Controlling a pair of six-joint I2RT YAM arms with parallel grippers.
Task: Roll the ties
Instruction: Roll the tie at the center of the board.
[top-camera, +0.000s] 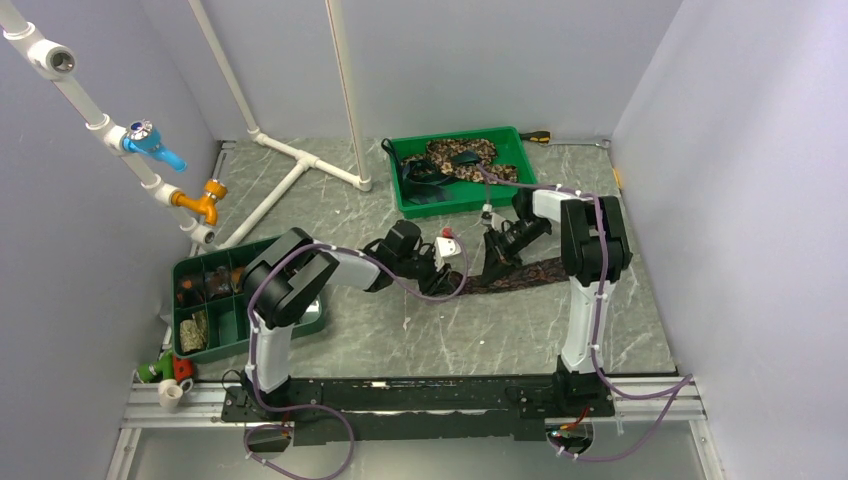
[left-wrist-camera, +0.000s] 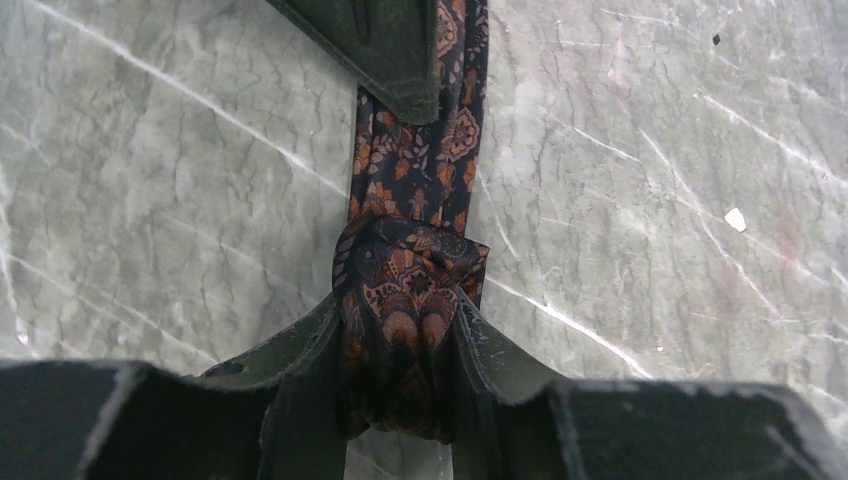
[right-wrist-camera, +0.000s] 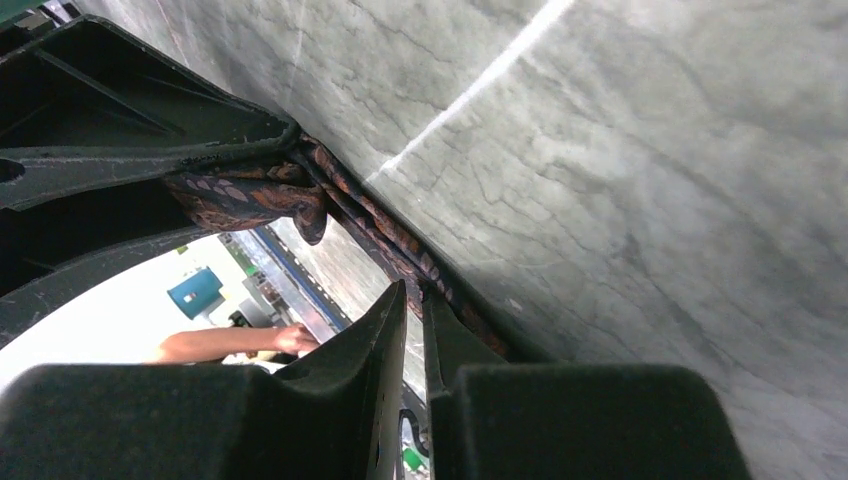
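A dark tie with an orange paisley pattern (top-camera: 530, 272) lies stretched across the middle of the table. My left gripper (top-camera: 440, 275) is shut on its rolled-up end, and the left wrist view shows the small roll (left-wrist-camera: 405, 270) squeezed between the two fingers of that gripper (left-wrist-camera: 400, 310). The flat strip (left-wrist-camera: 420, 160) runs away from the roll under the right gripper's finger (left-wrist-camera: 390, 50). My right gripper (top-camera: 497, 255) is shut, with only a thin slit between its fingers (right-wrist-camera: 415, 290). Its tips rest against the flat strip (right-wrist-camera: 390, 235), close beside the left gripper.
A green tray (top-camera: 510, 135) at the back holds several more mottled and dark ties. A green divided bin (top-camera: 240, 325) at the left holds rolled ties. White pipes with blue and orange valves stand at the back left.
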